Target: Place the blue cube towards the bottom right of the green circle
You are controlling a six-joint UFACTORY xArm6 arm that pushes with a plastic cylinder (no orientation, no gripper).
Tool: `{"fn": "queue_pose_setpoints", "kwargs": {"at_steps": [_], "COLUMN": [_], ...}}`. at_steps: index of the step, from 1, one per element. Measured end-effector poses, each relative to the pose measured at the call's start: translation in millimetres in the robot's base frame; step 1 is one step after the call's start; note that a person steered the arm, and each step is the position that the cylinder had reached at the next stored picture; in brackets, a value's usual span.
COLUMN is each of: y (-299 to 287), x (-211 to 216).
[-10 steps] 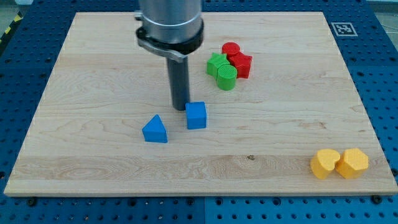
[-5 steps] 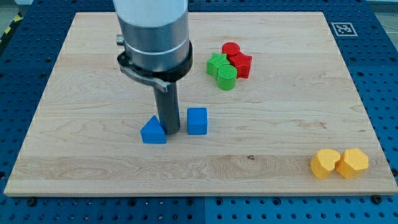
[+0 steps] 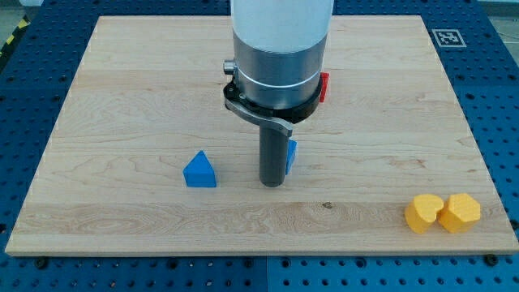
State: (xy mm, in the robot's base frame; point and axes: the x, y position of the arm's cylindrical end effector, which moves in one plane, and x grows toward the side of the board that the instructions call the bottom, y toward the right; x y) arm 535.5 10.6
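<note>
The blue cube (image 3: 291, 154) shows only as a sliver at the right side of the dark rod, near the board's middle. My tip (image 3: 272, 183) rests on the board touching the cube's left side, just below it. The arm's body hides the green circle and most of the red blocks; only a red edge (image 3: 323, 86) peeks out at its right. A blue triangular block (image 3: 199, 170) lies to the left of my tip, apart from it.
Two yellow blocks (image 3: 424, 213) (image 3: 460, 212) sit side by side at the board's bottom right. A fiducial marker (image 3: 447, 36) is at the top right corner of the wooden board (image 3: 122, 97).
My tip moved from between the two blue blocks to the right, pushing the blue cube rightward. The arm now covers the green and red blocks. The blue triangle stayed put.
</note>
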Motion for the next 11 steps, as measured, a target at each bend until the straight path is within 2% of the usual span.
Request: {"fn": "queue_pose_setpoints", "kwargs": {"at_steps": [3,5,10,11], "y": [-12,8,-11,12], "x": [-25,-25,-40,-40]}}
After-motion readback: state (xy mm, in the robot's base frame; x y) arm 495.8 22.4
